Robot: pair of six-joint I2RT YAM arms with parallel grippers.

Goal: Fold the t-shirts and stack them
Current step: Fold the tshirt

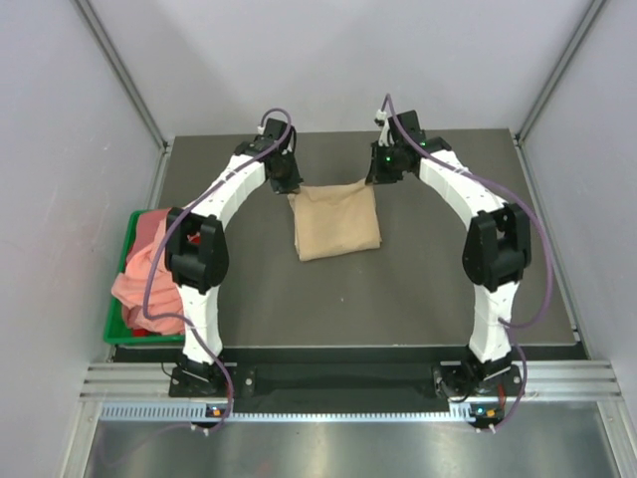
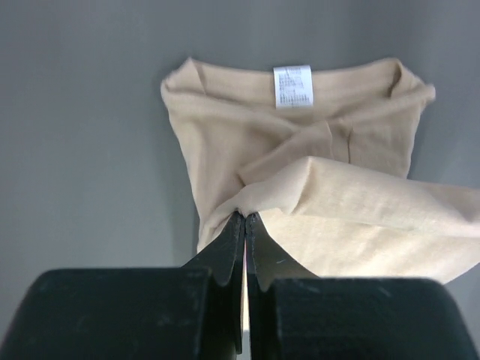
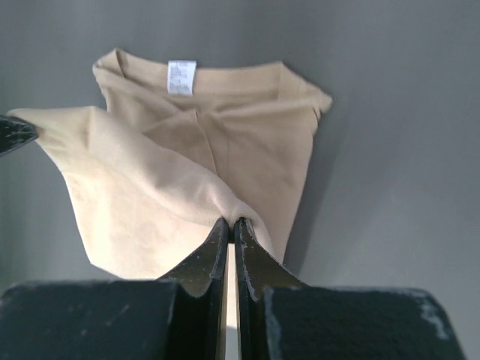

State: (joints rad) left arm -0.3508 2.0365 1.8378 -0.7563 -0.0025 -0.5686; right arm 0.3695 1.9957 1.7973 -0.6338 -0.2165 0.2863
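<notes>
Tan cloth sits mid-table in the top view: the tan t-shirt (image 1: pixel 336 221) lies folded into a rough rectangle, and both arms arch over the table toward its far edge. The left arm (image 1: pixel 214 214) reaches from its base up and inward, so the left gripper (image 1: pixel 289 189) meets the shirt's far left corner. The right arm (image 1: pixel 468 194) mirrors it, with the right gripper (image 1: pixel 376 179) at the far right corner. The far edge sags slightly between the two. Left of the shirt, beyond the left arm, salmon-pink t-shirts (image 1: pixel 139 284) spill out of a green bin (image 1: pixel 117 319) at the edge of the dark grey table (image 1: pixel 448 289). Pale walls (image 1: pixel 328 60) enclose the space on three sides. From the left wrist, the left gripper (image 2: pixel 246 217) has its jaws pinched together on a lifted corner of the shirt. Past that corner the shirt lies flat on the grey surface, its white neck label (image 2: pixel 292 86) on the edge farthest from the camera. From the right wrist, the right gripper (image 3: pixel 230 223) is likewise clamped on a raised corner. A fold of cloth stretches from it to the left, and the label (image 3: pixel 181 77) lies on the flat part of the shirt beyond.
</notes>
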